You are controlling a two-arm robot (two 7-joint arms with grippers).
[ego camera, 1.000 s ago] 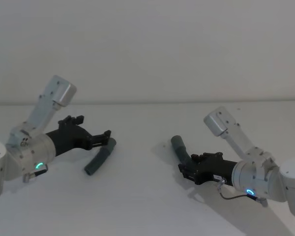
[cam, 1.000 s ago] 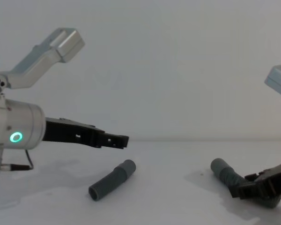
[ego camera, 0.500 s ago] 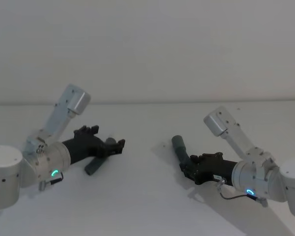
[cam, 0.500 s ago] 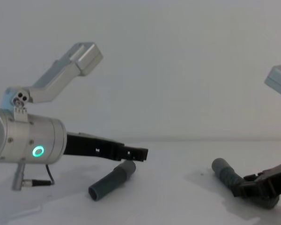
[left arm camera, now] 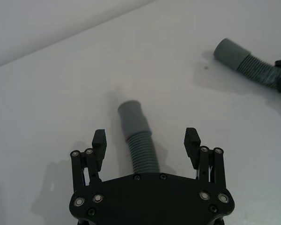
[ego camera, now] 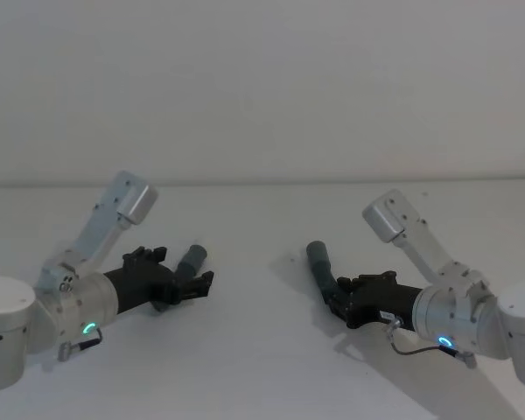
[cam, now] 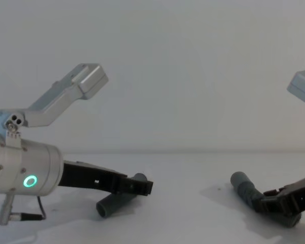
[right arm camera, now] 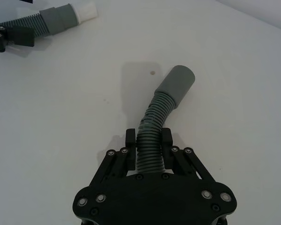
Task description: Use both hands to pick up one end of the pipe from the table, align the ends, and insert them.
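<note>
The short straight pipe piece (left arm camera: 139,145) lies on the white table (ego camera: 262,367), its ribbed body between the spread fingers of my open left gripper (left arm camera: 145,139), which is low over it. Its smooth cuff (ego camera: 192,258) points away from that gripper and ends in a white tip (right arm camera: 86,10). My right gripper (right arm camera: 148,138) is shut on the ribbed middle of the longer curved pipe piece (right arm camera: 154,117). That piece's open-socket cuff (right arm camera: 179,83) sticks out ahead and points toward the left side. In the chest view the left gripper (cam: 142,187) hangs just over the short piece (cam: 109,206), and the right gripper (cam: 268,202) holds the curved one (cam: 242,184).
Bare, faintly smudged white table lies between the two pipe pieces. A plain white wall (ego camera: 262,87) rises behind the table's far edge.
My left gripper has come down and drawn back, so that its open fingers now straddle the short pipe piece. The right gripper and its curved piece have stayed put.
</note>
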